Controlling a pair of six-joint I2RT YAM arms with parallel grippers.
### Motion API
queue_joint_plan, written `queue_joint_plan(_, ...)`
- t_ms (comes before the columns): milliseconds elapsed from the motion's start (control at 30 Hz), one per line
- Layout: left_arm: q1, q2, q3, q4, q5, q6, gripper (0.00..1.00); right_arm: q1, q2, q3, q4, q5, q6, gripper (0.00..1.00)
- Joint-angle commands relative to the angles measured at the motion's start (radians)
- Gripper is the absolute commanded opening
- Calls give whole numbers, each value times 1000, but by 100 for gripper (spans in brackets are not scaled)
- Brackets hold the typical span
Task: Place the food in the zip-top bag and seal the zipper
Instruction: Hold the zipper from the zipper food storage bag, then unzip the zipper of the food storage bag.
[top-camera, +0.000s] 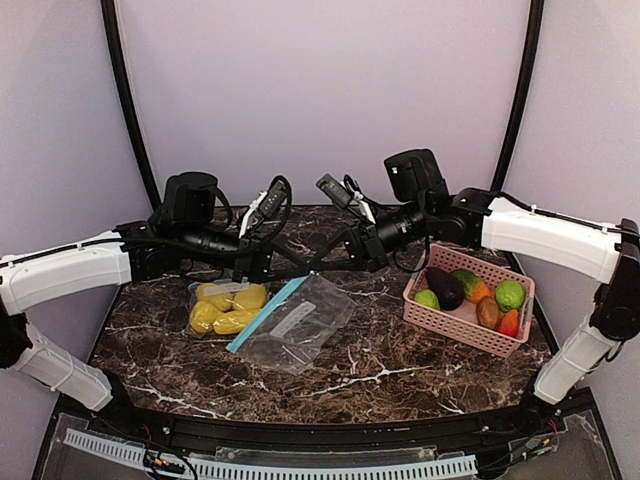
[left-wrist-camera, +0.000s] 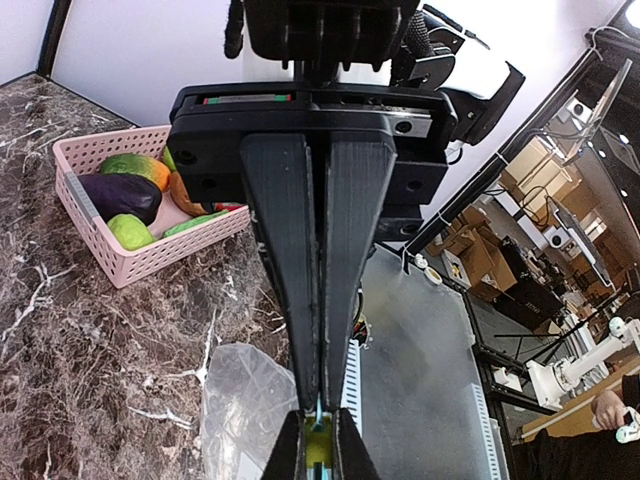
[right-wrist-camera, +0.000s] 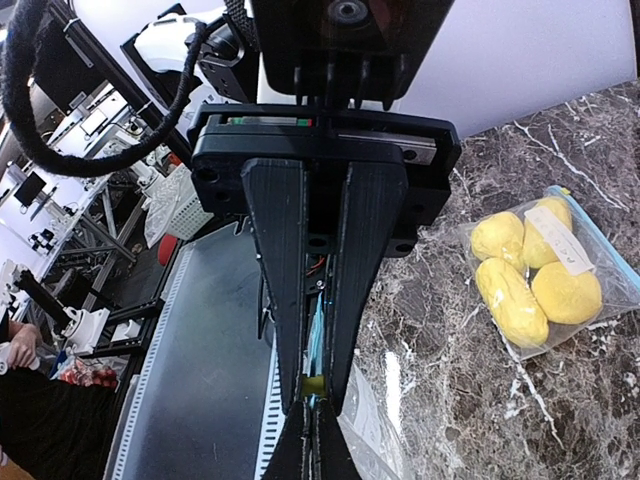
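While left arm (top-camera: 70, 270) and right arm (top-camera: 545, 235) stretch inward | left tool (left-wrist-camera: 318, 400) closed | right tool (right-wrist-camera: 315, 390) closed

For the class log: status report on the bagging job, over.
Left hand, right hand shut, pinching clear bag's zipper end. Yellow food in other bag; other food in basket. Nothing blocking.

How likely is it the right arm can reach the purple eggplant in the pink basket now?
Probably yes. The eggplant lies uncovered in the open pink basket on that arm's side, with nothing between them, but the right gripper is shut and must open first.
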Motion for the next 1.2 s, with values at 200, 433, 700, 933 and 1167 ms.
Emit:
queue_joint_plan(200,-3,-40,-17,-19,-54,48,1,11,-47,-1,5,246,-1,0)
queue_joint_plan(433,-3,-42,-20,-50,-69,63,1,8,-83,-8,-10,387,-1,0)
queue_joint_plan(700,-3,-43,-17,-87,-73,82,1,0,-126,-26,-30,511,-12,0)
queue_joint_plan(933,-3,-42,-23,-95,-79,84,1,-40,-139,-32,-69,595,4,0)
queue_joint_plan(1167,-3,-51,-53,-119,-90,87,1,-111,-178,-79,-66,633,47,0)
